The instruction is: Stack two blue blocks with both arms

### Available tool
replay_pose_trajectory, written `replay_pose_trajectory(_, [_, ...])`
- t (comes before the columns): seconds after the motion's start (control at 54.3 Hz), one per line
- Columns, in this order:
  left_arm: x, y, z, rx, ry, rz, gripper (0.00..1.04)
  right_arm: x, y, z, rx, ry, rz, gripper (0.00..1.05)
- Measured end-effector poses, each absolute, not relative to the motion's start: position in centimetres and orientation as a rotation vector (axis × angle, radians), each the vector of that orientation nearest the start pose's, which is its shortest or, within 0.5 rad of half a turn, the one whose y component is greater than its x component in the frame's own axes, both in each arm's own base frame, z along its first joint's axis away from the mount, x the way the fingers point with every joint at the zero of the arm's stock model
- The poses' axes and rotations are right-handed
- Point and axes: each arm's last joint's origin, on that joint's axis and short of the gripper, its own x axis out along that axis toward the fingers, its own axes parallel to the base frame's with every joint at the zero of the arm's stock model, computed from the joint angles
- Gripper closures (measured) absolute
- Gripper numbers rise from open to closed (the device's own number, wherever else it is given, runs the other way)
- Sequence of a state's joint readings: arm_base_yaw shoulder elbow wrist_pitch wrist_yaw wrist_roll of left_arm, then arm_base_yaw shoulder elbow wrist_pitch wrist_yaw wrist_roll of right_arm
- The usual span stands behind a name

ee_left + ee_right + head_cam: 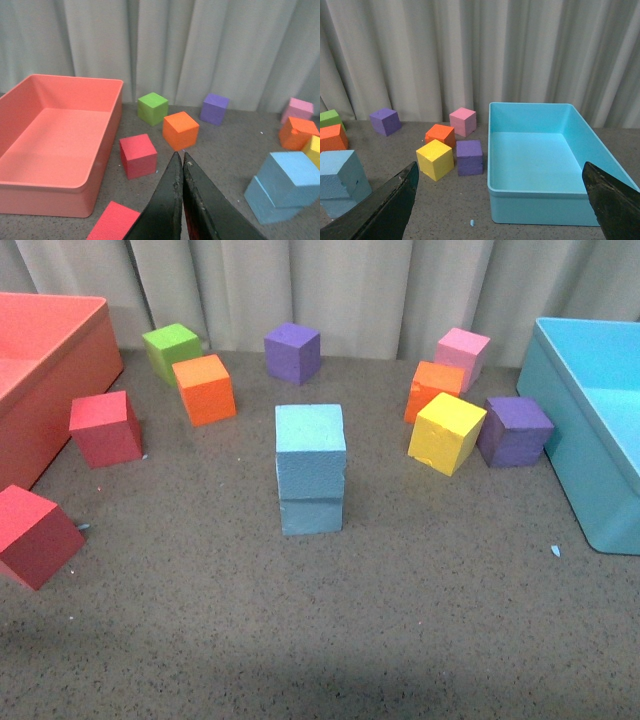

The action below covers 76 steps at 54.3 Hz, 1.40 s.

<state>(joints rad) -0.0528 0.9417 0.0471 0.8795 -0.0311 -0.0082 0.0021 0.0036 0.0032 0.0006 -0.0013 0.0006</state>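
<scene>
I judge stacking complete: upper blue block [310, 440] rests on lower blue block [311, 514]. Left hand [179, 160] closed, empty; right hand [500, 185] wide open, empty. Next: verify alignment.

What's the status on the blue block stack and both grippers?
Left gripper shut, empty. Right gripper open, empty. Upper blue block sits on lower blue block, slightly twisted. Nothing in the way.

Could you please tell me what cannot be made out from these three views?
- Front view: neither arm shows; the red bin and blue bin are cut by the edges.
- Left wrist view: the left gripper hides the floor behind it.
- Right wrist view: the lower blue block is partly hidden behind the right gripper's finger.
</scene>
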Motion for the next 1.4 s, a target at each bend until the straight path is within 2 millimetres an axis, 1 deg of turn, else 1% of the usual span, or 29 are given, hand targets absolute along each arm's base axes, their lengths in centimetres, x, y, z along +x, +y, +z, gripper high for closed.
replay_pose_trajectory(0.111, [15.2,0.0,16.3,-0.008,0.013,0.006,1.01,9.8,0.0,16.4,0.001,0.000,0.003,0.09])
replay_pose_trajectory(0.239, [14.4,0.0,16.6,-0.007,0.004,-0.003,1.01,9.8,0.0,16.4,0.001,0.000,0.003,0.09])
replay_pose_trajectory(0.553, [13.0,0.0,17.1,-0.007,-0.014,-0.003,1.01,9.8,0.0,16.4,0.001,0.000,0.003,0.09])
replay_pose_trajectory(0.958, [11.8,0.0,17.4,-0.007,-0.024,-0.002,1.01,9.8,0.0,16.4,0.001,0.000,0.003,0.09])
replay_pose_trajectory(1.4, [11.0,0.0,17.3,-0.007,-0.023,-0.002,1.01,9.8,0.0,16.4,0.001,0.000,0.003,0.09])
